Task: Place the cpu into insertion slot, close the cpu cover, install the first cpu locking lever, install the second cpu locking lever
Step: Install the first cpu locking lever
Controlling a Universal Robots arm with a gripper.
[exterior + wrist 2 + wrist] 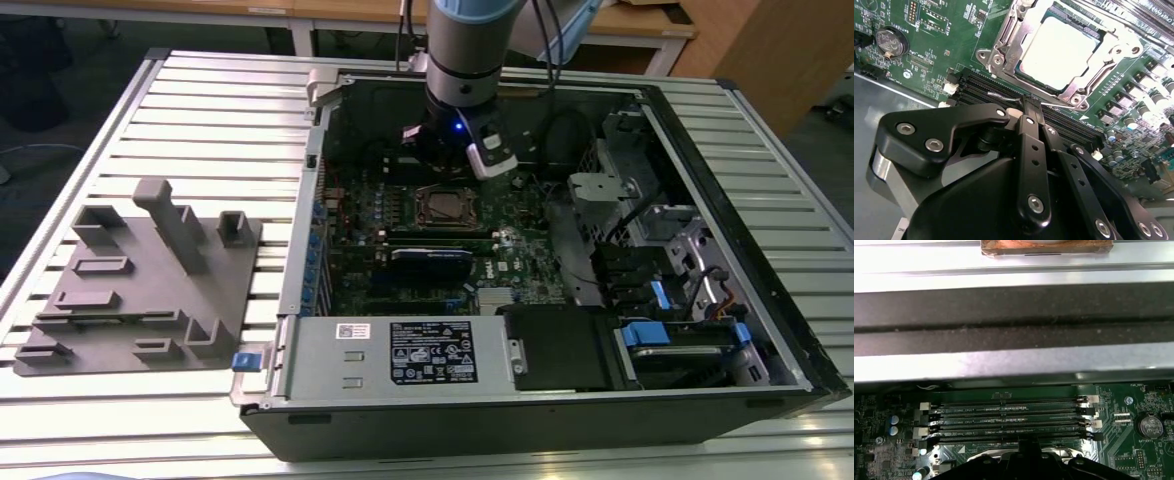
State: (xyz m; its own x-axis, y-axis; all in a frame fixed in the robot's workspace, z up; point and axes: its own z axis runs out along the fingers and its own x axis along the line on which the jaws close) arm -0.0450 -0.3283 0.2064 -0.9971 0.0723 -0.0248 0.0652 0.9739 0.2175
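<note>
In the second wrist view the cpu (1059, 47), a pale silver square, lies in the insertion slot (988, 57) on the green motherboard. The silvery cpu cover (1010, 42) lies flat around it as a frame. My gripper (1029, 105) hangs just beside the socket with its black fingers together. Its tips are at a thin metal locking lever (1003, 96) that runs along the socket's edge; whether they touch it I cannot tell. In the exterior view the gripper (445, 172) is low inside the open computer case, just behind the insertion slot (441, 206).
Long black memory slots (1009, 412) run beside the socket, under the fingers. A coin battery (891, 41) sits on the board. The case wall (1014, 325) rises close behind. A grey fixture block (140, 290) lies on the table at the exterior view's left.
</note>
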